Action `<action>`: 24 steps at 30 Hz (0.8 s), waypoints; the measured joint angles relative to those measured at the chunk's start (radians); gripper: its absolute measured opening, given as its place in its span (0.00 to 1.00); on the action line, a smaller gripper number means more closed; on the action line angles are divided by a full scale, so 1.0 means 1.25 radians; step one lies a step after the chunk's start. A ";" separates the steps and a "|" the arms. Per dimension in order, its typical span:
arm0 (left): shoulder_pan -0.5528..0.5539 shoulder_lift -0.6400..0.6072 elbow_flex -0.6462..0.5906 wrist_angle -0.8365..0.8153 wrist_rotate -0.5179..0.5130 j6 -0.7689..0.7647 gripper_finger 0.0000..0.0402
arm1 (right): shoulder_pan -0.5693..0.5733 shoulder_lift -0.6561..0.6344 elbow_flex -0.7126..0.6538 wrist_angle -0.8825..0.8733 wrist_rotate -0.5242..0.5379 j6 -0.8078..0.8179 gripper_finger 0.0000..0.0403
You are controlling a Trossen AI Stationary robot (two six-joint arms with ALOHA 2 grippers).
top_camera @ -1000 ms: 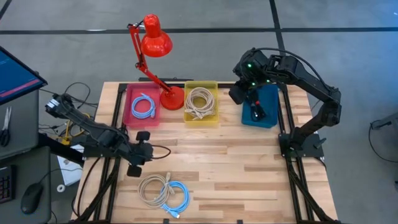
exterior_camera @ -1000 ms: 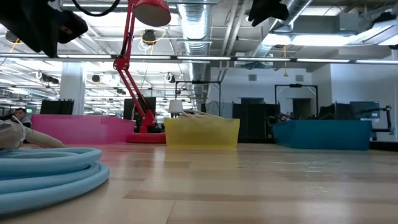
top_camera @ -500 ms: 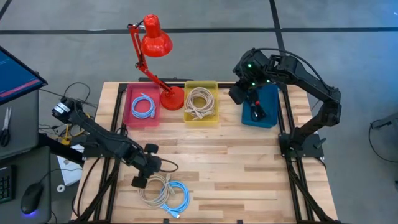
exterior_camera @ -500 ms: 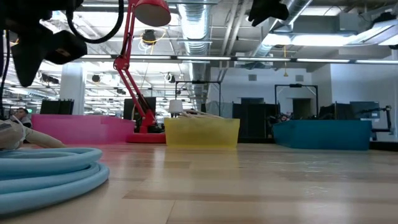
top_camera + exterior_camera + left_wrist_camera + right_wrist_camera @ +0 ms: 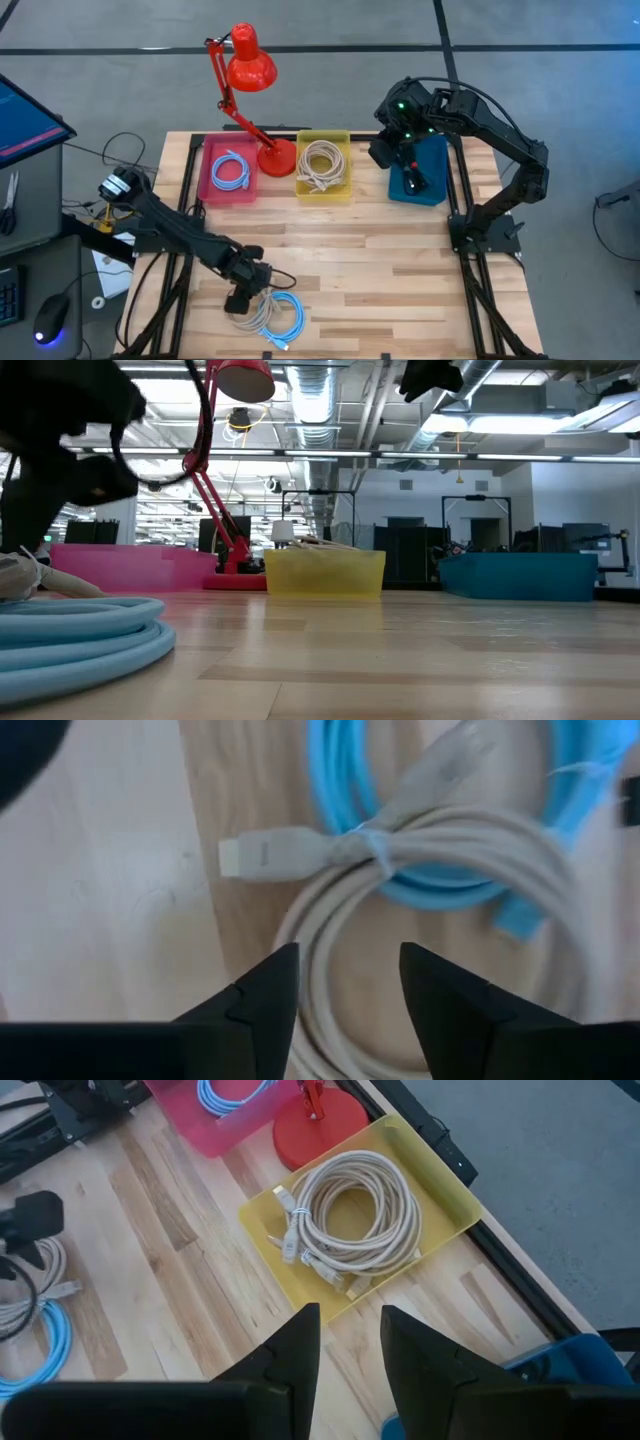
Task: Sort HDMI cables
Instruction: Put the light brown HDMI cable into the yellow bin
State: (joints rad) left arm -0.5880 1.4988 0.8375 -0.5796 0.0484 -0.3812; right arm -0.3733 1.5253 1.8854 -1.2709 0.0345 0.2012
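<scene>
Wooden worktop [image 5: 400,270], high view.

Left pincer [image 5: 238,300], lower left: fingers spread, poised directly over beige cable coil [image 5: 250,312]; nothing pinched. Blue cable coil [image 5: 287,318] overlapping beige coil.

Right pincer [image 5: 412,178], upper right, over teal bin [image 5: 432,152]: fingers part open.

Pink bin [image 5: 207,178], upper left: blue coil [image 5: 230,170] inside.

Yellow bin [image 5: 342,150], upper centre: beige coils [image 5: 322,165] inside.

Red lamp [image 5: 250,62], base between pink and yellow bins.

Wooden table [image 5: 400,260] bears three bins, a lamp, coiled cables [image 5: 268,312].
</scene>
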 joint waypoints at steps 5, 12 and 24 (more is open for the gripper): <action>0.000 0.064 0.000 0.004 -0.049 0.002 0.44 | 0.000 0.000 0.000 0.000 -0.001 -0.023 0.25; 0.000 0.127 0.002 0.030 -0.069 -0.013 0.41 | 0.000 0.000 0.000 -0.001 -0.003 -0.044 0.25; 0.006 0.039 -0.002 0.029 -0.080 -0.096 0.09 | -0.010 0.000 0.000 -0.003 -0.001 -0.106 0.25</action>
State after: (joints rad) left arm -0.5810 1.5475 0.8349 -0.5429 -0.0513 -0.5008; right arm -0.3863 1.5254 1.8854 -1.2743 0.0338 0.0681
